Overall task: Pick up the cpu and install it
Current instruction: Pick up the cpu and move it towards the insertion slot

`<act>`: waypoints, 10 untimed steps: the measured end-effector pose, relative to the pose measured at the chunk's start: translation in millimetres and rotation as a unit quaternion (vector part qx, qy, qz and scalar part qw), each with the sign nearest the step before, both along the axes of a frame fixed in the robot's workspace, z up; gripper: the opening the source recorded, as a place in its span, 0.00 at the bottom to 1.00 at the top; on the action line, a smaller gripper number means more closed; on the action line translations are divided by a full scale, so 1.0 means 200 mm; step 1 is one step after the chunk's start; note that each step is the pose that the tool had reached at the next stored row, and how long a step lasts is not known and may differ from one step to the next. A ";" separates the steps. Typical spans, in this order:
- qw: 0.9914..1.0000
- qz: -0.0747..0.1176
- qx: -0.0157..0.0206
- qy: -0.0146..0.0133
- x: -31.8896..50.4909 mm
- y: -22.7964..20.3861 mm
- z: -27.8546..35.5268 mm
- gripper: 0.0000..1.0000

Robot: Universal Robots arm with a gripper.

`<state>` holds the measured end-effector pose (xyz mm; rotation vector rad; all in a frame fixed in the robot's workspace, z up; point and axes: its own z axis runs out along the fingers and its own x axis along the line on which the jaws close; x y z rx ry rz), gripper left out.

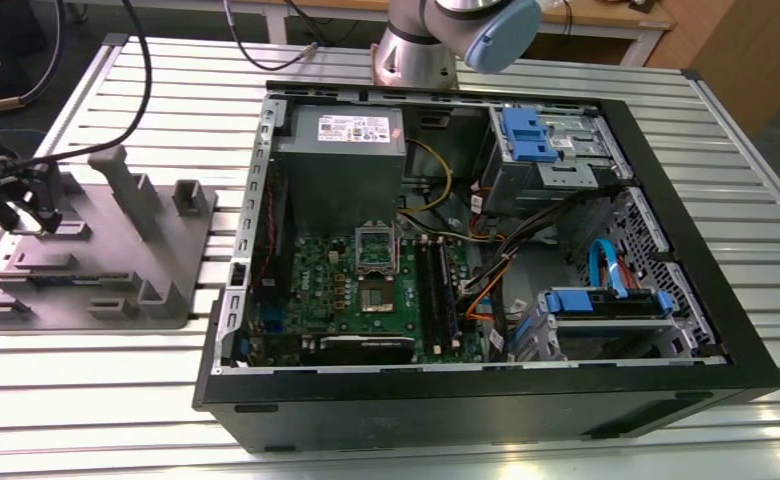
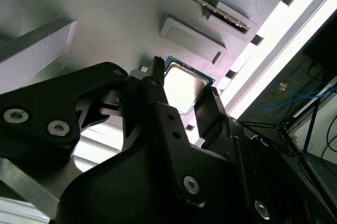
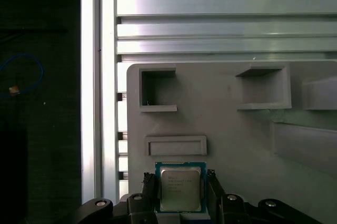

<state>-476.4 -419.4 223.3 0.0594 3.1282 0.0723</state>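
Here the gripper (image 3: 180, 176) is hanging low over the grey fixture plate (image 3: 231, 129) on the tabletop (image 1: 83, 400), at the exterior view's left of the open computer case (image 1: 497, 400); the cpu (image 3: 180, 190) is held above that plate, between the jaws; these are pressing it at both its sides.

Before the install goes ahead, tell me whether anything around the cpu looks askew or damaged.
Nothing stands out. The cpu hangs square over the grey fixture, its edges parallel to the fixture's pockets, with the gripper holding it.
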 end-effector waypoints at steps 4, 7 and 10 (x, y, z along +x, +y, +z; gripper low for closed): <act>1.000 0.000 0.000 0.000 0.000 0.000 0.004 0.47; 1.000 0.000 0.000 0.000 0.000 0.000 0.007 0.47; 1.000 0.000 0.000 0.000 0.000 0.000 0.011 0.47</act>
